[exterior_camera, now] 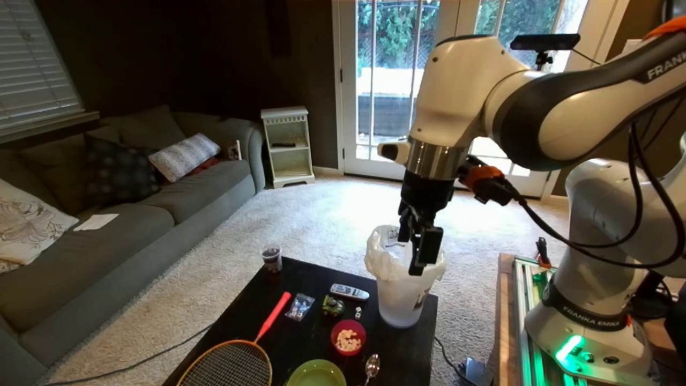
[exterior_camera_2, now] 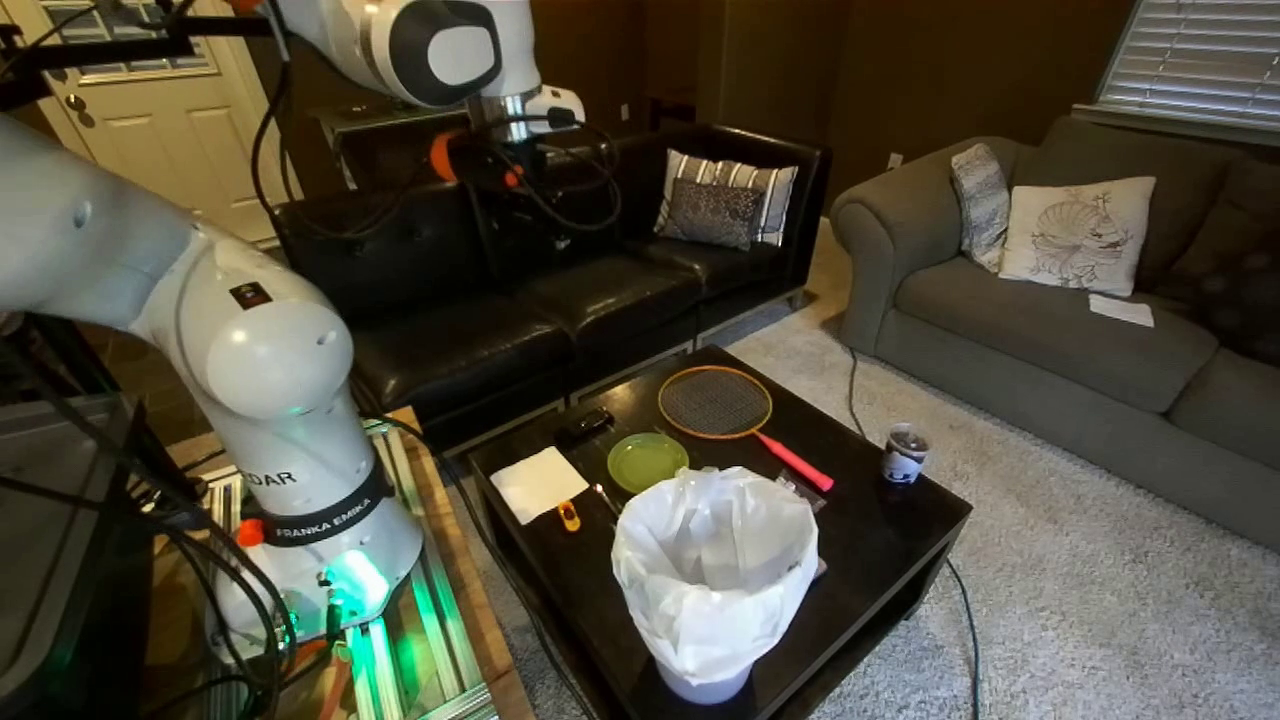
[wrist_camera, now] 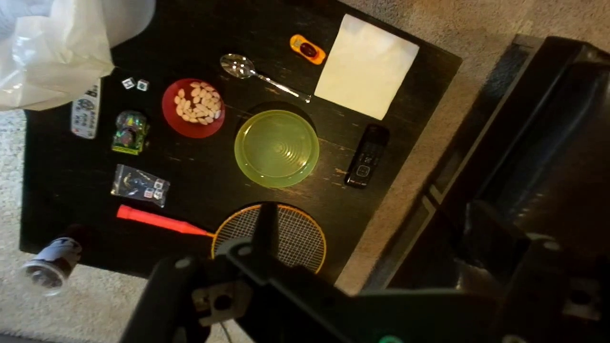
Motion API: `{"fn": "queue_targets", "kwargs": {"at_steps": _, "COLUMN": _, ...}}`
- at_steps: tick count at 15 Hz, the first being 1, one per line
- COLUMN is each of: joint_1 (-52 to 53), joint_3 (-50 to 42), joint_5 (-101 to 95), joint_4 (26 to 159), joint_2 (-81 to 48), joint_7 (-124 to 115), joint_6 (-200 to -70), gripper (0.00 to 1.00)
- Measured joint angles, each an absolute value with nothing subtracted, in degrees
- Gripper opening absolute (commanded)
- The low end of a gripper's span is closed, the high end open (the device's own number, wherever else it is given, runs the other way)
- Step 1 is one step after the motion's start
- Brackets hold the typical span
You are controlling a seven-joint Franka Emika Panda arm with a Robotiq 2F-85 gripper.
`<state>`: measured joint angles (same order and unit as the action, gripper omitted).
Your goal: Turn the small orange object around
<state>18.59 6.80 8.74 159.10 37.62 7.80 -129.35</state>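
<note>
While the arm (exterior_camera: 466, 88) bends high, gripper (exterior_camera: 411, 254) downward, jaws parted

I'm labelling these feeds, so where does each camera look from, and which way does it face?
Wrist view: on the wrist, looking down at the table and orange object; open gripper shows.
An exterior view: raised, at the racket end, facing glass doors; arm, base and gripper show.
An exterior view: raised, at the bucket end, facing a black couch; arm and base show, gripper unclear.
Both exterior views share table, racket, bucket, arm and gray couch.
</note>
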Motion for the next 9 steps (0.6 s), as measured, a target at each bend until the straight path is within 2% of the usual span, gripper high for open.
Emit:
{"fn": "queue_targets", "kwargs": {"at_steps": 4, "joint_1": 20.5, "joint_3": 6.7, "joint_5": 10.3, "joint_4": 159.0, "joint_2": 27.3, "joint_7": 9.5, "joint_6": -134.7, "gripper": 1.00}}
{"fn": "queue_targets", "kwargs": {"at_steps": 9, "joint_1": 19.6, "joint_3": 6.7, "joint_5": 10.3, "joint_4": 158.6, "joint_2": 26.1, "joint_7": 9.5, "joint_6": -134.9, "gripper": 1.00}}
